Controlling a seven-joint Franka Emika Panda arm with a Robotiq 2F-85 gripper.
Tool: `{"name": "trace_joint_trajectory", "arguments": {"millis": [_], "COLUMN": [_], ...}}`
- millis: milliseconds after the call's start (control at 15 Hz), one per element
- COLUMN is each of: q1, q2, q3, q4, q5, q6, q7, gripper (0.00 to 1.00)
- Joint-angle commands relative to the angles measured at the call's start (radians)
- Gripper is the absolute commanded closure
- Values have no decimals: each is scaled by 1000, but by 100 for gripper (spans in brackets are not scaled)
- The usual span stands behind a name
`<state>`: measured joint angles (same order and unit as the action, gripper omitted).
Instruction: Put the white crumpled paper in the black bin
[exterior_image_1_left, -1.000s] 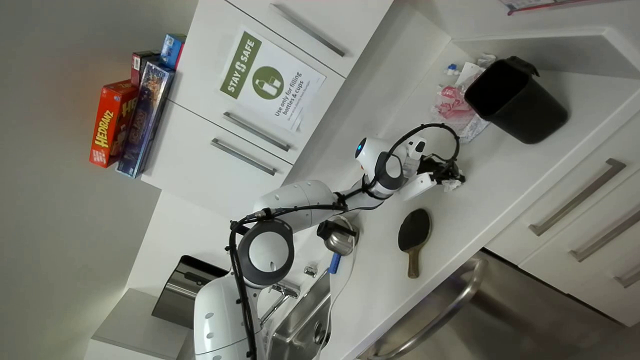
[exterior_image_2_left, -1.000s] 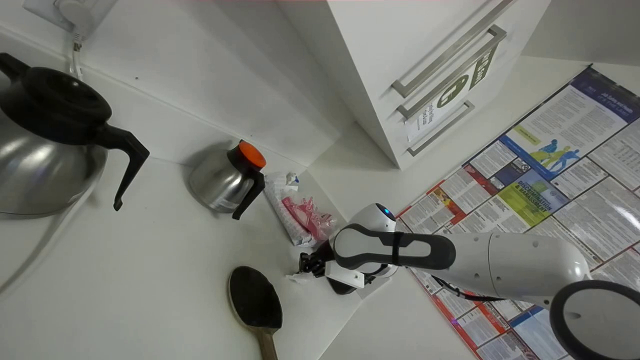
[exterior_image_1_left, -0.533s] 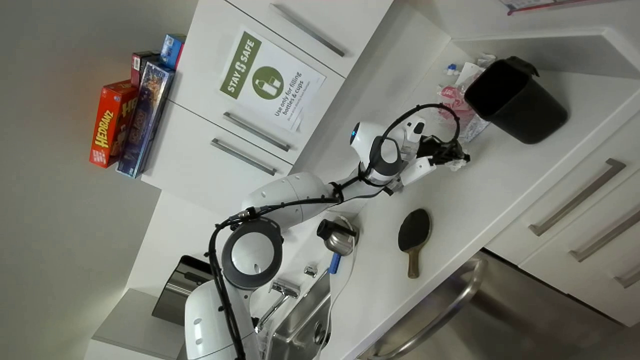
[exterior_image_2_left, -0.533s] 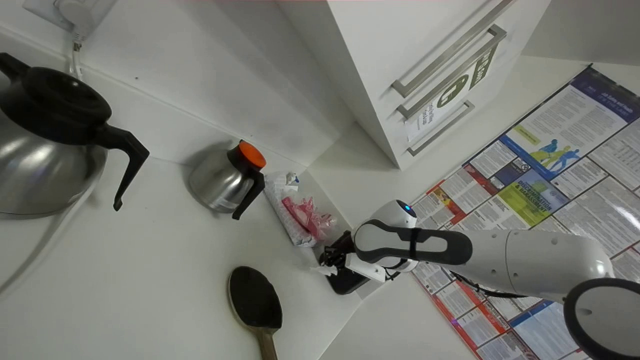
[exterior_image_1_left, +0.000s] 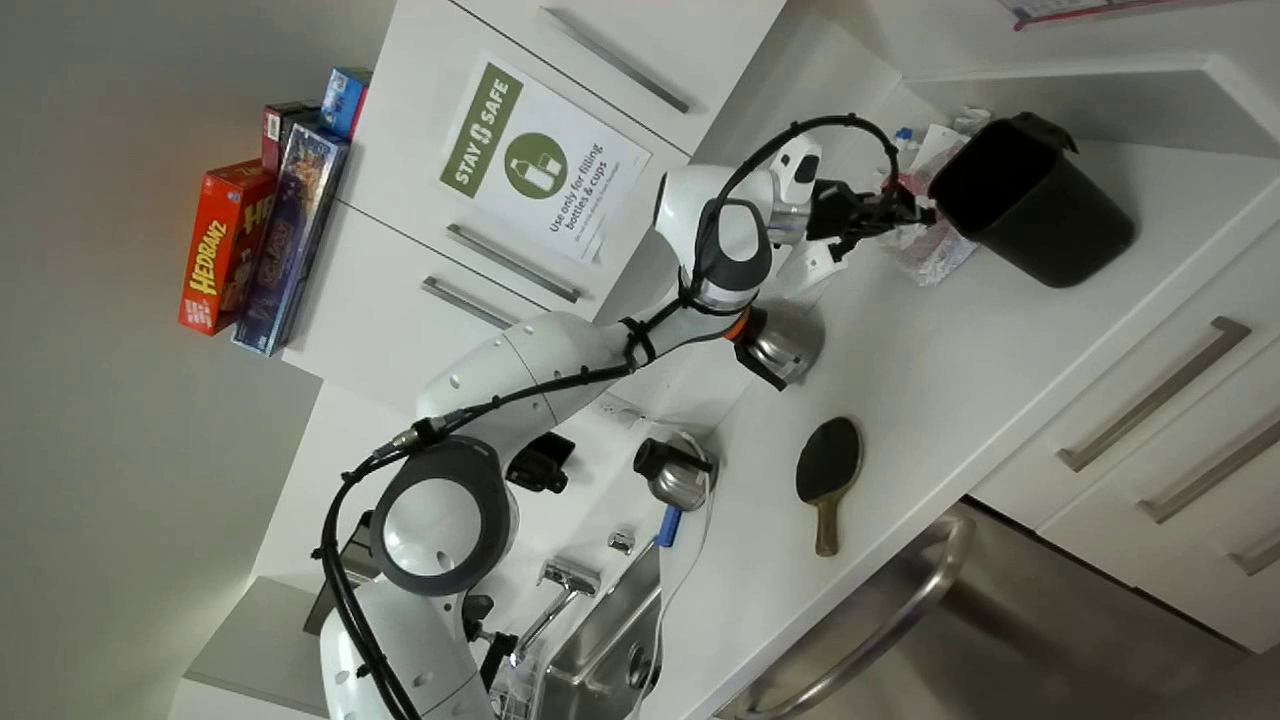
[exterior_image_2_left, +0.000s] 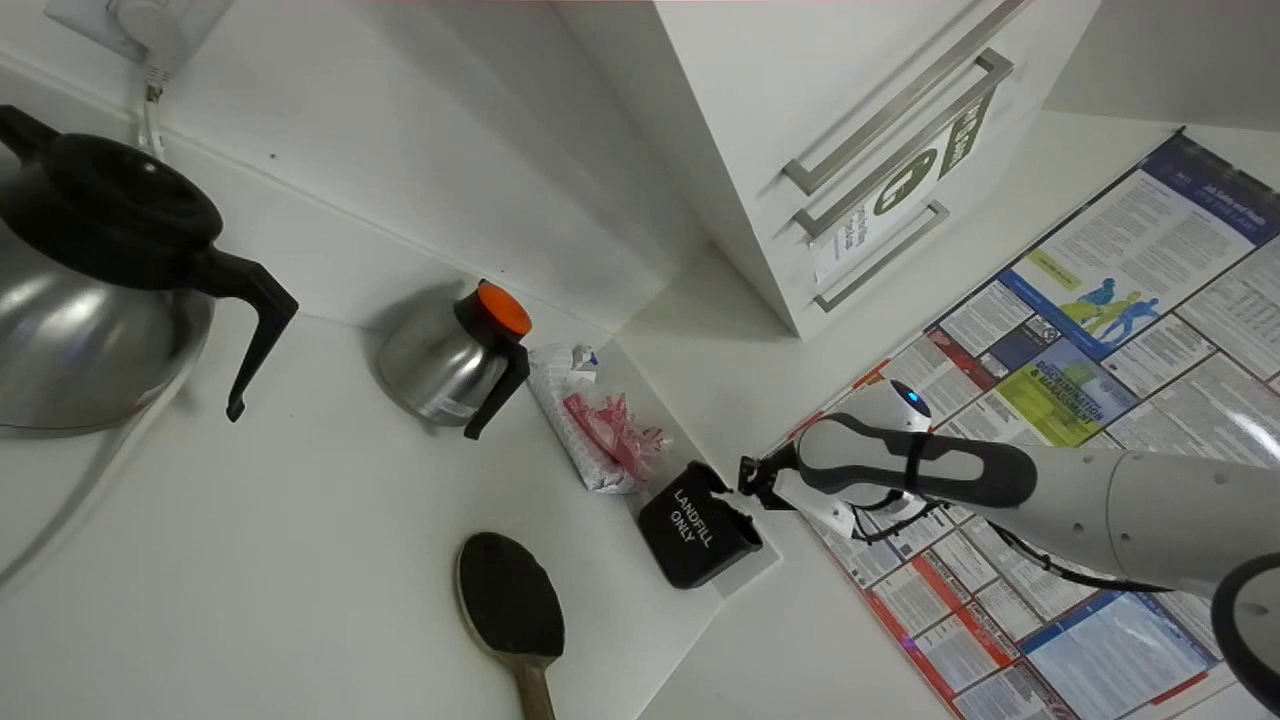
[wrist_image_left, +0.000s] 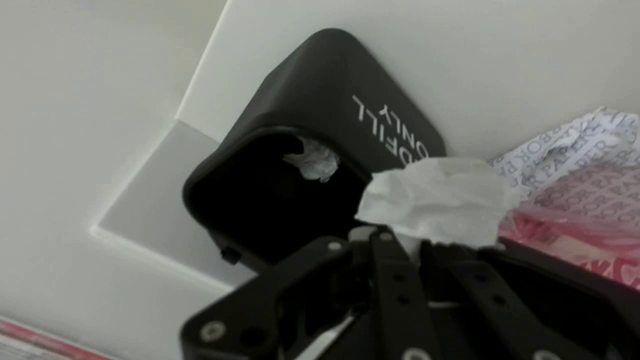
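Pincer (exterior_image_1_left: 922, 213) lifted higher near the black bin (wrist_image_left: 320, 97), clutching white crumpled paper (wrist_image_left: 435, 200), creased, ragged-edged

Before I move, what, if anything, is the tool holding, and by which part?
The white crumpled paper, pinched near one edge by the tool, much of it sticking out; the exact contact is hidden.

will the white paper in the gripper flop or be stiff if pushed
Probably floppy: the white paper looks thin and creased. Its crumpled folds suggest it is light for its size. Its uneven edge makes much rolling seem unlikely.
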<state>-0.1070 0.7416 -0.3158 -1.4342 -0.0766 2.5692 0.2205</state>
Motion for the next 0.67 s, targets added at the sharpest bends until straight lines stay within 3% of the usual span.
{"name": "trace_joint_trajectory", "arguments": {"millis": [0, 333, 400, 467, 600], "q1": [-36, -91, -97, -98, -105], "q2": [4, 107, 122, 136, 159], "q3": [-5, 3, 5, 2, 5], "q4": [52, 172, 188, 200, 224], "q5": [12, 31, 37, 41, 46], "q6": [-12, -8, -12, -11, -12], "q7": [77, 138, 138, 146, 145], "gripper": [99, 99, 89, 68, 64]}}
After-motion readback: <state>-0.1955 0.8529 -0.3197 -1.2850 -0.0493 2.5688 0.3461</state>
